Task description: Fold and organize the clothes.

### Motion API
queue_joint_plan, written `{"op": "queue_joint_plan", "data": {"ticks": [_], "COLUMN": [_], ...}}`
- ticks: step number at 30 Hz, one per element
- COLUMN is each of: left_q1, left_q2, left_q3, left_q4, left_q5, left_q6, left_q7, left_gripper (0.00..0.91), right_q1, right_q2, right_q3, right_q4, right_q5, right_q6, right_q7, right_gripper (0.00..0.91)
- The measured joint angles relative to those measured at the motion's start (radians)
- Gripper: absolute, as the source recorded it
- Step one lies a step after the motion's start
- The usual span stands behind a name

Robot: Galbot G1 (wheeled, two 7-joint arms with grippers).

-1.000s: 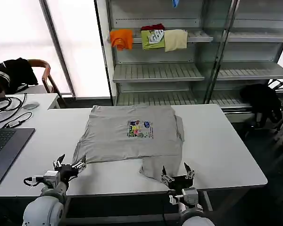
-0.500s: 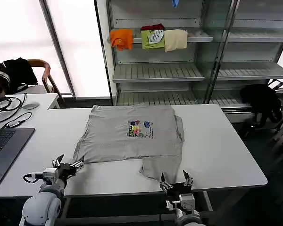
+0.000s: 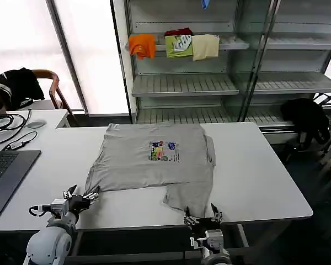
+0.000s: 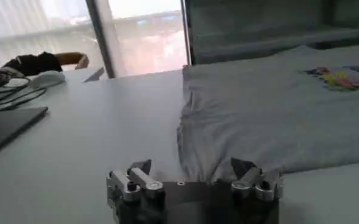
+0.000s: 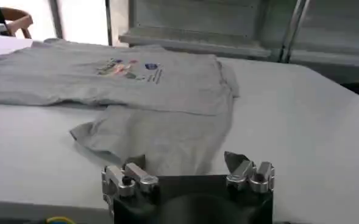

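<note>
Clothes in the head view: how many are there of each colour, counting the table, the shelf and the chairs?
Grey: 1, the T-shirt on the table
Orange: 1, on the shelf
Green: 1, on the shelf
Cream: 1, on the shelf
Dark red: 1, behind the green one
Black: 2, on the left chair and at the right
Blue: 1, at the top edge
Total: 8

Laptop point(image 3: 5, 175) on table point(image 3: 265, 182); shelved garments point(image 3: 174, 45).
</note>
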Motion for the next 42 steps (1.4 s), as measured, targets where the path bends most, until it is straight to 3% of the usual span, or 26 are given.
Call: {"op": "queue_joint_plan", "data": {"ticks": [14,24,42], "left_q1": [0.021,0.028,-0.001], "left_q2": [0.002,-0.009,-0.043], "left_q3": [0.013,0.025,0.015], "left_q4": [-0.004,-0.009,-0.061], "left_q5": [-0.001,0.003,-0.043], "left_q6": [-0.002,-0.001,0.007], "left_q7": [0.012,0.016,0.008], "left_gripper": [0.02,0.02,0.02], "right_q1": [-0.01,-0.024,0.074], "right_q2": [0.005,-0.006,-0.006], "right_q3": [0.014,0.039,0.116], "right_q4": [-0.016,-0.009,-0.006], "right_q5": [0.064,0.085,0.057], "right_q6": [0.011,0.036,0.117], "right_q7": [0.011,-0.013,-0.126], "right_gripper": [0.0,0.0,0.0]}}
